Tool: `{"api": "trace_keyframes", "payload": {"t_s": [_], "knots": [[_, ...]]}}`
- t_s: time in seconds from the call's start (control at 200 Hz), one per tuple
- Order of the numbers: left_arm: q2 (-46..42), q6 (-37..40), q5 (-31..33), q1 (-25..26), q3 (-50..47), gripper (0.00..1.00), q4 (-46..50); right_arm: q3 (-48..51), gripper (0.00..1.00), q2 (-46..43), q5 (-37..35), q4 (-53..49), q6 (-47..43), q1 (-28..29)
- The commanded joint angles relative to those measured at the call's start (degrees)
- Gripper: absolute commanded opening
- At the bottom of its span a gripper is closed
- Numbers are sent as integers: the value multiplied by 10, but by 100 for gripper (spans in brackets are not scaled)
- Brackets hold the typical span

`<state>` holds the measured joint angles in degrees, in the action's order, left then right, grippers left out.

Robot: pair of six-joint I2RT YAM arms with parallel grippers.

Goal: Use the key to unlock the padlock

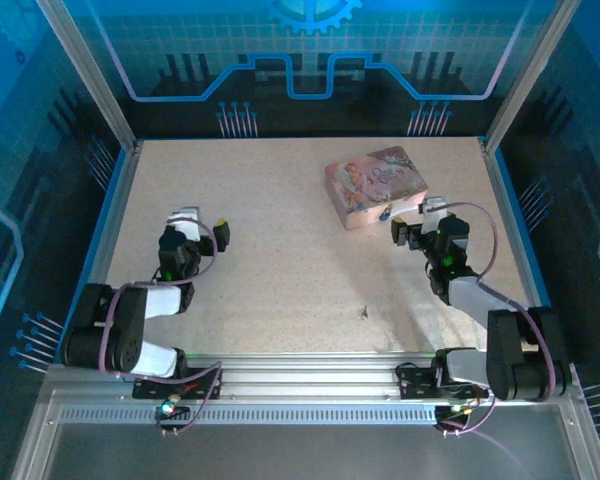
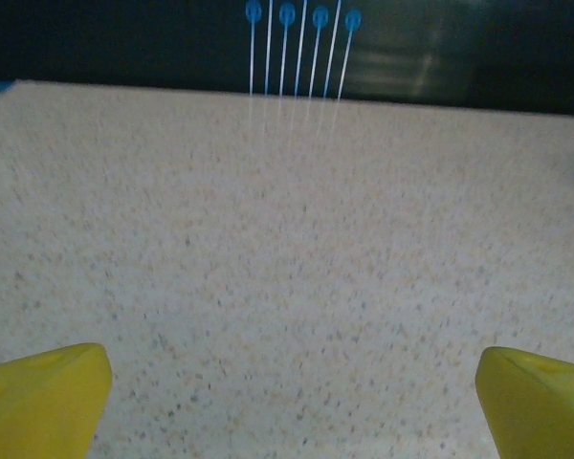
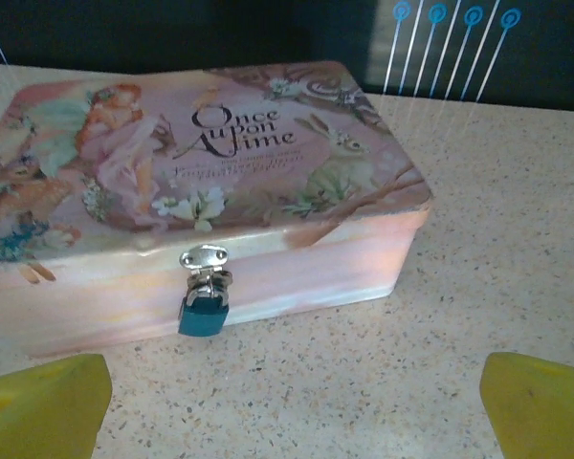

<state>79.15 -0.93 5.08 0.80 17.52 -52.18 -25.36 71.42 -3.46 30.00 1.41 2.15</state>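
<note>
Top external: high behind arm bases point(image 1: 170, 385), looking down on whole table point(image 1: 280, 250). Left wrist: low, close, facing bare table. Right wrist: low, near pink tin point(image 3: 201, 191), also upper right from above.

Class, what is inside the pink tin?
Nothing inside can be seen: the tin is shut, its lid covering the contents, with the padlock hanging from the front hasp.

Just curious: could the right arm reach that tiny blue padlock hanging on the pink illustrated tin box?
Probably yes. The right gripper, jaws wide open, faces the tiny blue padlock hanging on the front wall of the pink illustrated tin box, with only bare table between them.
</note>
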Motion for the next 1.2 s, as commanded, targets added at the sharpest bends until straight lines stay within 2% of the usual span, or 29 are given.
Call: {"api": "trace_keyframes", "payload": {"t_s": [0.0, 0.145, 0.205, 0.28, 0.385, 0.48, 0.605, 0.705, 0.845, 1.196], "knots": [[-67, -3, 21, -2, 23, 99, 97, -42, 100, -36, 9, -111, 31, -14], [-135, -122, 7, -2, 105, 99, 303, -111, 100, -39, 90, -228, 90, -57], [-137, -182, -9, -2, 127, 99, 340, -145, 100, -21, 102, -269, 133, -77], [-131, -235, -47, 0, 136, 99, 347, -189, 100, 1, 99, -323, 176, -89], [-118, -289, -61, 23, 143, 99, 358, -238, 100, 30, 97, -372, 183, -92], [-95, -322, -68, 65, 157, 99, 351, -255, 100, 56, 124, -366, 158, -97], [-33, -354, -84, 123, 200, 99, 353, -285, 100, 108, 200, -311, 153, -116], [25, -380, -93, 156, 241, 99, 341, -343, 100, 173, 231, -331, 150, -130], [101, -386, -96, 199, 309, 98, 334, -428, 100, 265, 286, -365, 137, -147], [271, -408, -143, 263, 483, 96, 328, -559, 100, 417, 311, -393, 126, -152]]}}
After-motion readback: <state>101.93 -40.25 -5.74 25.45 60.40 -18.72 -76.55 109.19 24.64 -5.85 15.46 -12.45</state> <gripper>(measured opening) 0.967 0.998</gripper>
